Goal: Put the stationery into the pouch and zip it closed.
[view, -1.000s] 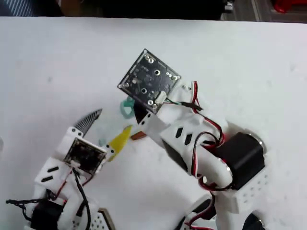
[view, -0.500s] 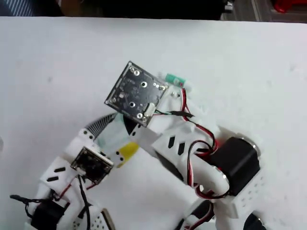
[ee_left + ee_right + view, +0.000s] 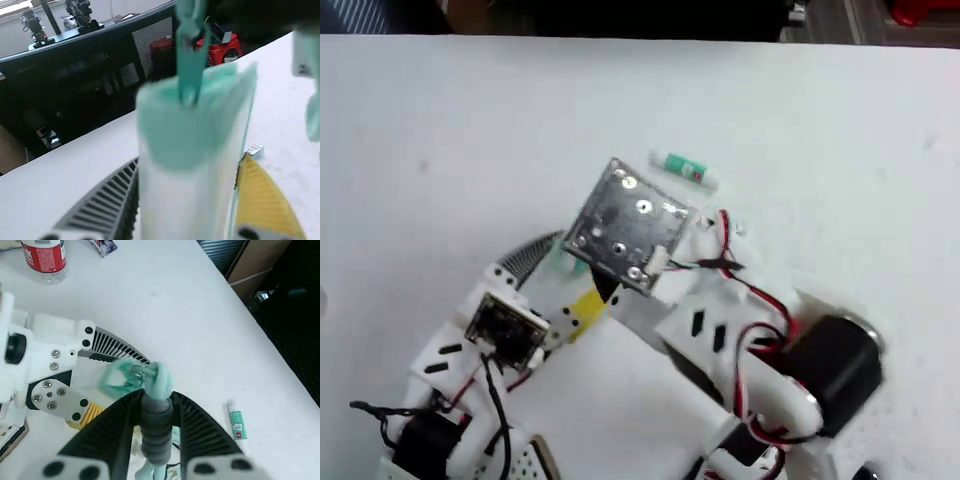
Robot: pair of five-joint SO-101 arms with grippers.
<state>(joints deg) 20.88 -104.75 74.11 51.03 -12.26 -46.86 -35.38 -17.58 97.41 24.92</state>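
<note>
The pouch [image 3: 190, 165] is being clamped between the left jaws, one grey and ribbed, the other yellow, with its teal zip pull [image 3: 190, 60] standing just beyond their tips. The right jaws are being pressed together on that pull, off the pouch's upper end. The stationery, a small green-and-white tube [image 3: 683, 168], is lying on the bench [image 3: 820, 120], well apart from both sets of jaws. Two risks are being judged likely: the tube being zipped out, and the pouch being wrenched from one grip by opposed pulling.
</note>
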